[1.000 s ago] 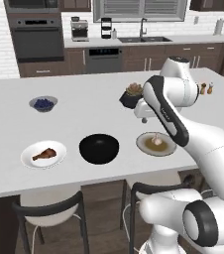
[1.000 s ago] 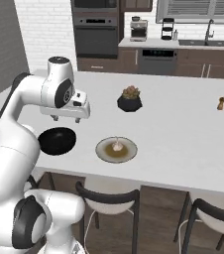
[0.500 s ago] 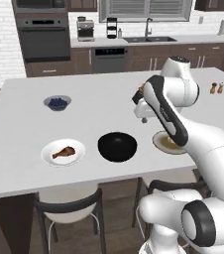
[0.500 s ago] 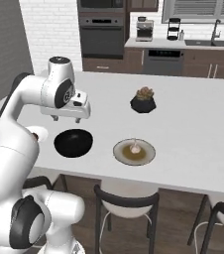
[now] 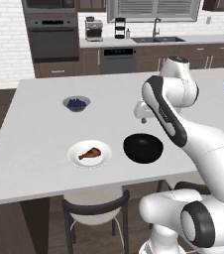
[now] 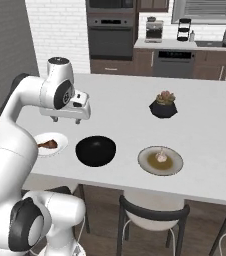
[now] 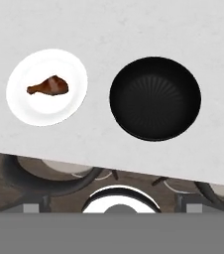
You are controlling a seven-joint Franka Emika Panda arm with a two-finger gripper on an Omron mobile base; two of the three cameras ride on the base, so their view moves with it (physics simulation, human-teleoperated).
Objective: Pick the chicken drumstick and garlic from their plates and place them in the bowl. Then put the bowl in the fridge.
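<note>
With its fingers [image 6: 68, 119] spread wide and empty above the worktop [image 5: 44, 124], the arm hangs clear of the small chicken drumstick [image 7: 48, 86] on its white plate [image 7: 20, 106] near the front edge.

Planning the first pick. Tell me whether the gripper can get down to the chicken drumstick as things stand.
Probably yes. The chicken drumstick lies uncovered on the white plate, nothing over or against it. The black bowl sits apart beside it. The gripper hangs open above the counter, holding nothing.
</note>
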